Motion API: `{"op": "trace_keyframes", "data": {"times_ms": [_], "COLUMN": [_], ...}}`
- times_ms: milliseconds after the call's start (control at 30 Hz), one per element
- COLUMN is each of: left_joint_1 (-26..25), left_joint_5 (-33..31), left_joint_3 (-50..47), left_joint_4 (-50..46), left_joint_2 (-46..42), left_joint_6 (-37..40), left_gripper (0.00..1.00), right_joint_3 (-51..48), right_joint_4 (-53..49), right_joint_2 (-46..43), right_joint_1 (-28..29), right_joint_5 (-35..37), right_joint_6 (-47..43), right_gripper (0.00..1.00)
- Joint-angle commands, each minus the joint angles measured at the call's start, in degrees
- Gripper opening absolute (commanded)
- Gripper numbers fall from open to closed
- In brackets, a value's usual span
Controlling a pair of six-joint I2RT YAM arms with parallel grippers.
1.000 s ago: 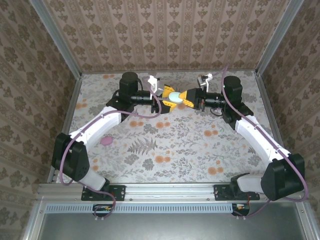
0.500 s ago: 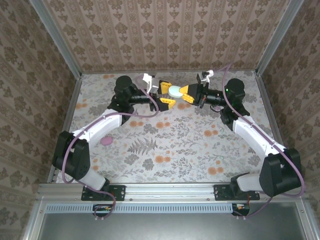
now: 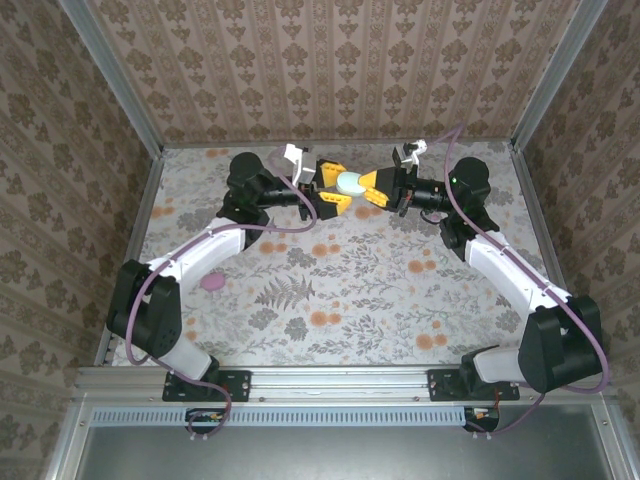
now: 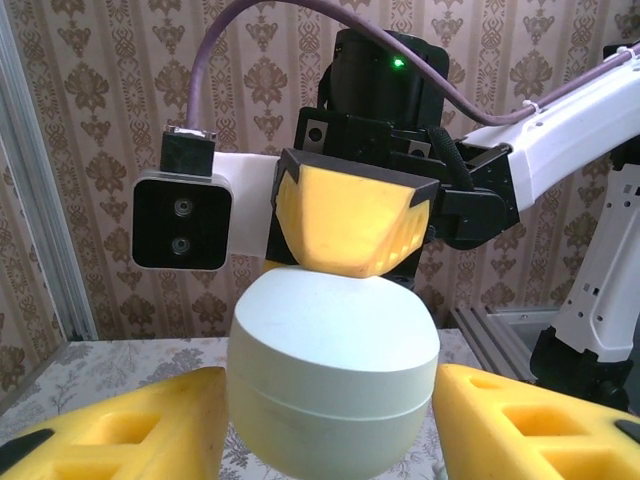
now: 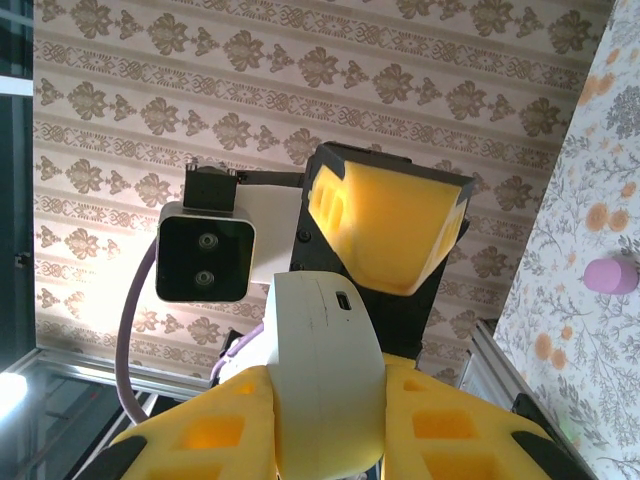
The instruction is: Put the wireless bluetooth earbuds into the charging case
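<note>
Above the floral table (image 3: 350,300), right jaws clamp the case (image 3: 350,184); left jaws flank it, grip unclear. Likely next: prising the lid open.

— Overhead view, condition?
— Bright and even, with diffuse light from above. Shadows under the arms on the floral table (image 3: 330,290) are faint and soft-edged. Focus is sharp, with no glare.
— Wrist cameras?
— Left wrist: the charging case (image 4: 333,370) sits very close in fair focus, its top lit and its lower rim shaded. A green indicator light (image 4: 399,62) glows cleanly. Right wrist: a blown-out white patch (image 5: 12,395) burns the lower left corner. The wallpaper (image 5: 300,60) is crisp.
</note>
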Motion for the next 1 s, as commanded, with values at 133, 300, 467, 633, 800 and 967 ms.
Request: {"op": "trace_keyframes", "data": {"times_ms": [133, 300, 467, 633, 800, 967], "left_joint_1": [-0.2, -0.3, -0.3, -0.3, -0.4, -0.3], "left_joint_5": [1.4, 1.5, 1.7, 1.6, 1.6, 1.7], "left_joint_3": [1.6, 2.0, 2.1, 2.0, 2.3, 2.7], "left_joint_4": [0.2, 0.0, -0.1, -0.5, -1.3, -3.5], "left_joint_2": [0.7, 0.8, 0.8, 0.8, 0.9, 0.8], "left_joint_6": [0.7, 0.6, 0.5, 0.6, 0.9, 2.1], "left_gripper": [0.54, 0.53, 0.54, 0.51, 0.44, 0.38], "right_joint_3": [-0.2, -0.2, -0.1, 0.2, 0.3, 0.4], "right_joint_4": [1.8, 0.5, -0.3, -0.5, -2.6, -5.0], "right_joint_2": [-0.2, -0.5, -0.6, -0.7, -0.8, -1.0], "right_joint_1": [-0.2, -0.1, 0.0, 0.1, 0.1, 0.1], "right_joint_5": [-1.2, -1.0, -0.9, -1.0, -0.8, -0.2], "right_joint_6": [-0.1, -1.2, -1.7, -2.0, -3.3, -4.9], "right_gripper": [0.19, 0.19, 0.19, 0.19, 0.19, 0.22]}}
